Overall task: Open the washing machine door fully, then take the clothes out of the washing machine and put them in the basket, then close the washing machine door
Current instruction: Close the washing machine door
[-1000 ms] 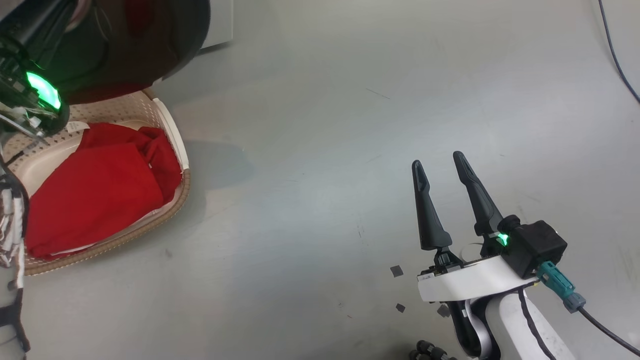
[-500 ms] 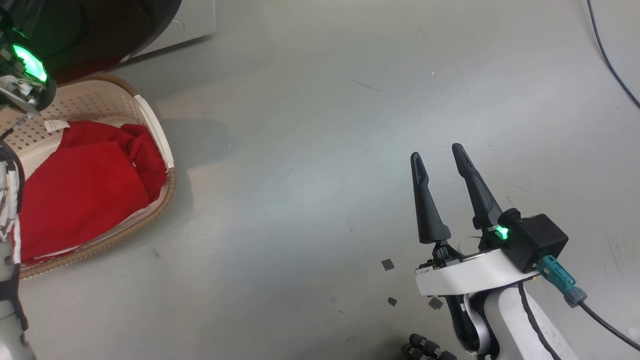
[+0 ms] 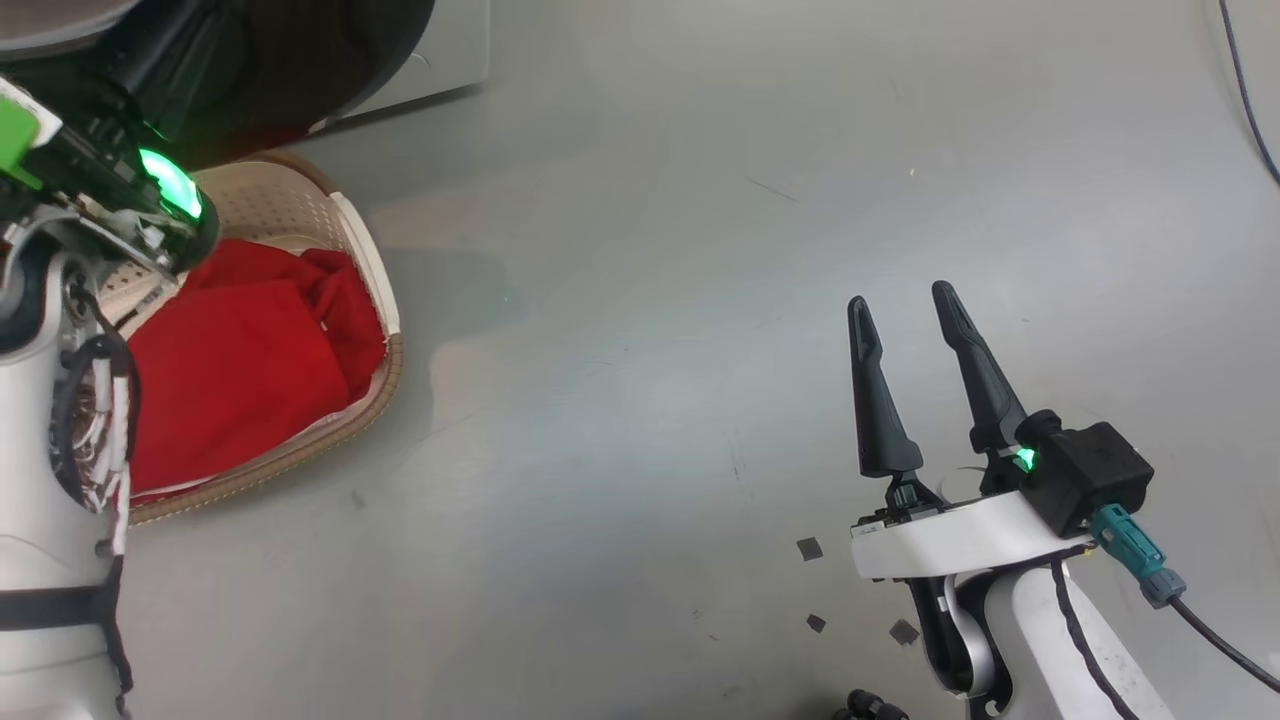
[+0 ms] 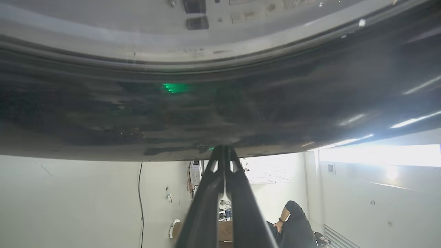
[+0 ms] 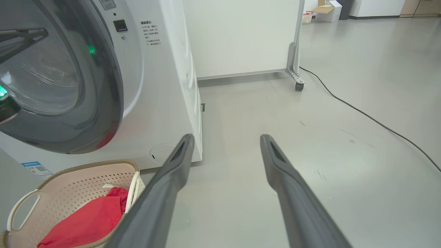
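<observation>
- The left tool [image 4: 224, 148], fingers pressed together, pointed its tips at the washing machine door [image 4: 220, 113].
- The clothes [image 3: 240, 370] lay in the basket [image 3: 388, 330] beneath that tool's wrist.
- The right tool [image 3: 902, 298] hung level over the floor [image 3: 640, 300], fingers apart, empty.

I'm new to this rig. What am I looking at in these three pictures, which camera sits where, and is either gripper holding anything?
This is a wheeled robot with two arms, each ending in a two-fingered gripper. The head view looks down from its head at the grey floor: the right gripper hangs open and empty, and the basket holds the red clothes. The left wrist view looks along the left gripper, shut and empty, its tips at the glossy black washing machine door. The right wrist view looks past that open right gripper at the white washing machine, with the basket at its foot.
</observation>
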Controlling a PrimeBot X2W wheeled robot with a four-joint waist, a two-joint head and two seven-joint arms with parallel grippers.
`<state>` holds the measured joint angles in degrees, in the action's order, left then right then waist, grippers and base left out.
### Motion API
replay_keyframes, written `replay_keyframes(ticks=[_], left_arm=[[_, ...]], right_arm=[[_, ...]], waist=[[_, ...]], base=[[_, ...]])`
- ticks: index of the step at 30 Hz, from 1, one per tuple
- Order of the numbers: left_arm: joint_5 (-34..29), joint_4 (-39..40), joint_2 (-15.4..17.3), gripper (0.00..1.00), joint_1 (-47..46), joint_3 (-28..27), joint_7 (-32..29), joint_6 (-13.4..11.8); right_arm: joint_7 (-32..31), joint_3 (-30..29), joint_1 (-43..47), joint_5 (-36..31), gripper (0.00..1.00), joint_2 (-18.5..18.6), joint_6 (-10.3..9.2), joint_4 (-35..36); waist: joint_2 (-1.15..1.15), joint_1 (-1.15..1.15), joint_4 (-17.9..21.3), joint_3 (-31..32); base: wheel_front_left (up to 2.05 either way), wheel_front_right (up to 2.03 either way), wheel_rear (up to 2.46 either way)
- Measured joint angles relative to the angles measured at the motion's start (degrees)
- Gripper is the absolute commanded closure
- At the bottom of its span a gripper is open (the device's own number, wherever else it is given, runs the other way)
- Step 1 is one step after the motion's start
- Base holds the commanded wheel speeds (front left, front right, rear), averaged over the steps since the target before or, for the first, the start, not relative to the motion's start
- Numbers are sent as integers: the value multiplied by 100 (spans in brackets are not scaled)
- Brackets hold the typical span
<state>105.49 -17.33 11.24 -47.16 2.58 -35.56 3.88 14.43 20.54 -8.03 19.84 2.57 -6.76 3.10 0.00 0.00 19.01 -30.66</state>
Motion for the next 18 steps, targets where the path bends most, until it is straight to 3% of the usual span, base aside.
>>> replay_keyframes(ticks=[12,18], left_arm=[[140,25,-89,100,925,-314,-58,255],[350,315,-212,100,1499,-739,146,301]], right_arm=[[0,-176,-2,-236,0,3,-2,-163],[0,-255,17,-287,0,4,-2,-230]], waist=[[0,0,-532,344],[0,0,-785,583]], base=[[0,0,0],[0,0,0]])
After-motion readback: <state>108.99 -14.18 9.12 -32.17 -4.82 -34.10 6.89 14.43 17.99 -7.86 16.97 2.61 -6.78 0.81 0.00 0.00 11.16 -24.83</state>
